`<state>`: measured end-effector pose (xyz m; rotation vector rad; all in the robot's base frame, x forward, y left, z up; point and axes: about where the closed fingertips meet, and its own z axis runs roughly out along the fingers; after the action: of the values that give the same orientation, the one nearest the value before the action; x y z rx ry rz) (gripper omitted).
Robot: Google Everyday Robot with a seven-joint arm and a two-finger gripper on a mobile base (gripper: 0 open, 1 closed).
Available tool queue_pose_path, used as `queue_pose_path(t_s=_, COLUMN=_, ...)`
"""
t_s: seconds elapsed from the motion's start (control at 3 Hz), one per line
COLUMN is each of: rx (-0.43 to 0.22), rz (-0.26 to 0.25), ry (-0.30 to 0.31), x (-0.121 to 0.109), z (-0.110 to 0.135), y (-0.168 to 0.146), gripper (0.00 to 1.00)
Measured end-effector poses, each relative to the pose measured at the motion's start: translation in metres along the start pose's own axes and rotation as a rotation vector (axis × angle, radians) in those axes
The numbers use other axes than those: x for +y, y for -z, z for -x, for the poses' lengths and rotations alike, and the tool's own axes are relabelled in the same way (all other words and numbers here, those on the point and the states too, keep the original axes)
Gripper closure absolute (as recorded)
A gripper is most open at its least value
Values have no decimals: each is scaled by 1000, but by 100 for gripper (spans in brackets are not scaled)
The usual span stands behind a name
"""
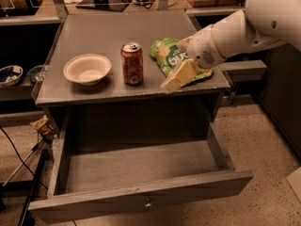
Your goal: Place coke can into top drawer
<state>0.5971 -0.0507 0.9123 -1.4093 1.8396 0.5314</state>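
The gripper (180, 75), pale and wedge-shaped, hung at the end of the white arm (244, 27) that reached in from the upper right. It sat over the front right part of the counter (108, 32), across the near end of the green snack bag (168, 54). It was open, but whether it pressed on the bag or only hovered above it could not be told from where I stood. The coke can (132, 63) stood upright near the middle of the counter, just left of the bag, with a visible gap between it and the gripper. The white bowl (87, 68) rested to the can's left, near it but not touching. Below the counter, the top drawer (141, 197) was pulled fully out, its grey floor exposed and the small knob (148, 203) showing at the centre of the worn front panel. The arm's upper part ran out of view at the top right corner. The arm's thick end hid the far right edge of the bag. Two small dishes (10, 74) on a lower shelf at the left were partly cut off by the frame, and dark cables (19, 159) trailed over the speckled floor (263, 135) beside the drawer.
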Motion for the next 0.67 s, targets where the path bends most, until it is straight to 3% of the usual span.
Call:
queue_pose_path(t_s=0.33, rx=-25, rz=30, ry=19, x=-6, z=11, y=-22, gripper=0)
queue_pose_path(t_s=0.67, rx=-25, rz=30, ry=19, x=-6, z=11, y=-22, gripper=0)
